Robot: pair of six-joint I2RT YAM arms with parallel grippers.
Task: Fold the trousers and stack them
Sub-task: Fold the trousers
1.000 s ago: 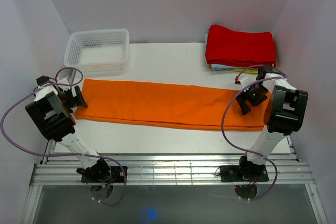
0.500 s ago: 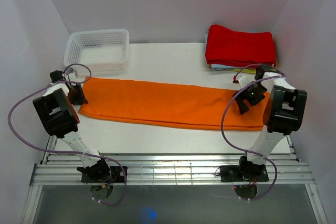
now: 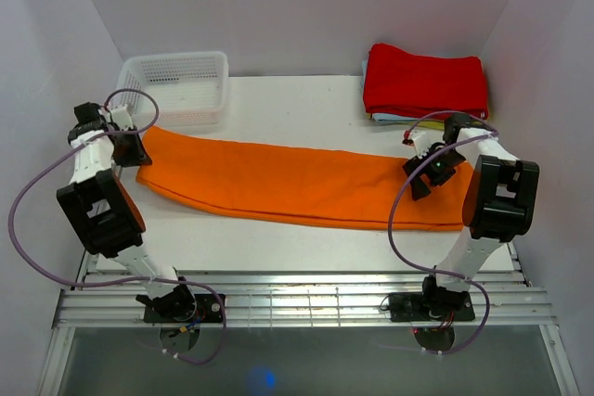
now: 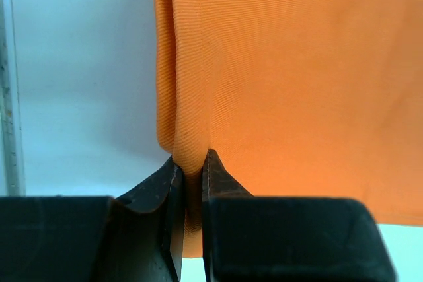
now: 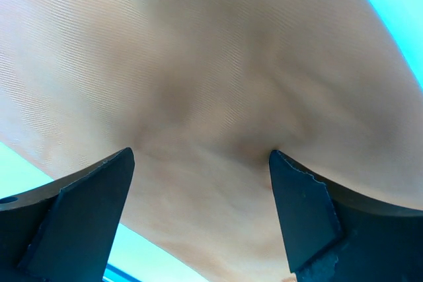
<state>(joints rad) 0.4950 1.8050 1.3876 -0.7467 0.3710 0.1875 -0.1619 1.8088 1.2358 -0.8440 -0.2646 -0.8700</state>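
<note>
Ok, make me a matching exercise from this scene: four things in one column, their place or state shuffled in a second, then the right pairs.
1 left hand
2 right hand
3 white basket
4 red folded cloth

A far right
B open above the trousers
C far left
D pinched shut on one end of the trousers

Pairs: 1-D, 2-B, 3-C, 4-A

The top view is lit brightly and evenly from above; only faint, soft shadows are cast on the white desk (image 3: 306,104) along the near edge of the trousers (image 3: 297,183). A small blue glare is seen on the glossy strip (image 3: 263,379) at the bottom. In the left wrist view the weave is rendered sharply and the left hand (image 4: 188,186) is nearly black. In the right wrist view the cloth is washed out and blurred, the right hand (image 5: 198,163) in dark silhouette.
</note>
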